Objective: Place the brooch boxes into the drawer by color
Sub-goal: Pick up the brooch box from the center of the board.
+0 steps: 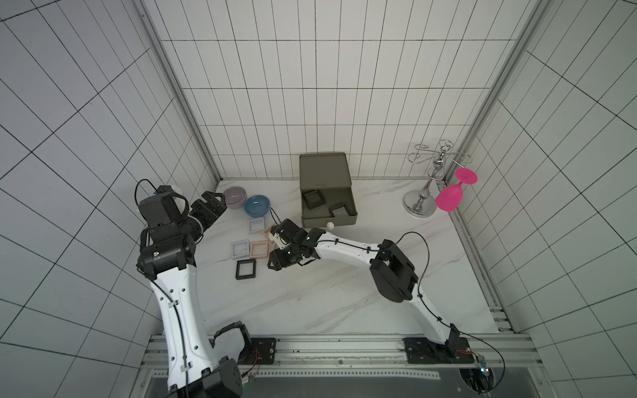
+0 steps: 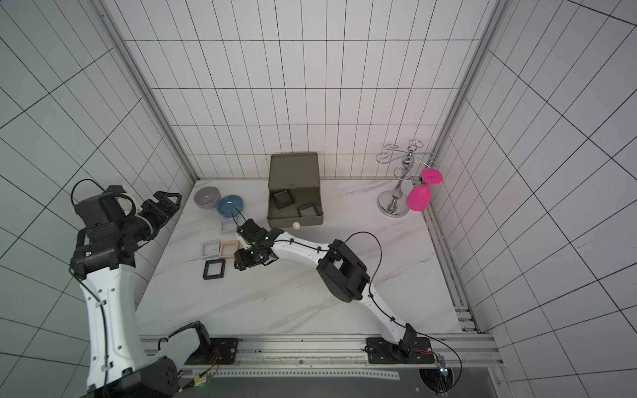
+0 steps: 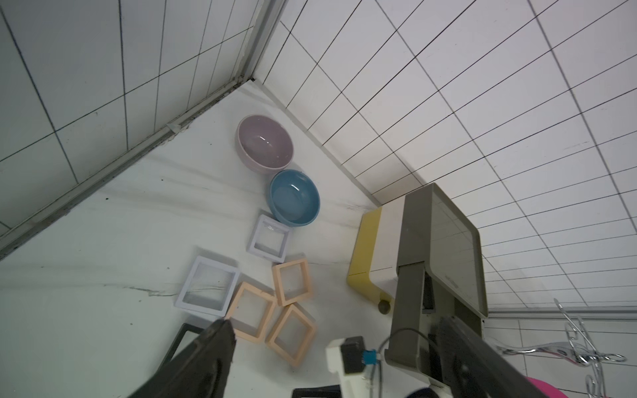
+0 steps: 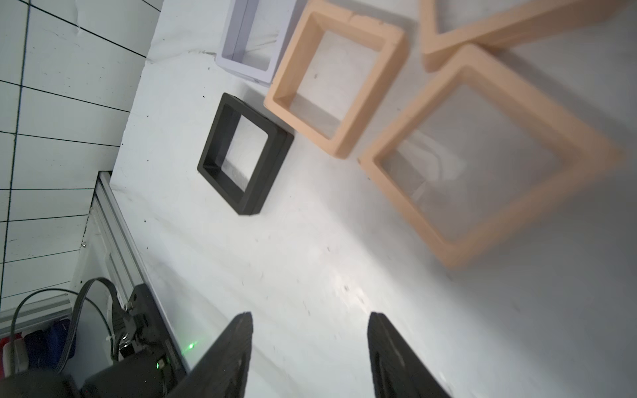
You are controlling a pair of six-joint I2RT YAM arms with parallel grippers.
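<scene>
Right claw [image 4: 310, 318] was apart, empty, over the veined marble surface [image 1: 310, 293]. Square black box [image 4: 272, 172] and three peach boxes [image 4: 375, 93] lay flat nearby. Left claw [image 1: 213, 201] was wide apart, empty. Olive drawer [image 1: 329, 220] stood open, holding two black boxes [image 1: 313, 199].

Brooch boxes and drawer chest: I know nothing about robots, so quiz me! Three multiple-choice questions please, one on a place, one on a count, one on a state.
1. Where do two black boxes lie?
A) in the blue bowl
B) in the olive top drawer
C) on the metal rack

2. How many peach boxes lie on the table?
A) one
B) three
C) five

3. How is the right end effector?
A) open, holding nothing
B) shut on a black box
C) shut on a peach box

Answers:
1 B: both top views show them inside the pulled-out drawer.
2 B: both wrist views show three peach frames.
3 A: the right wrist view shows its jaws apart above bare table.
</scene>
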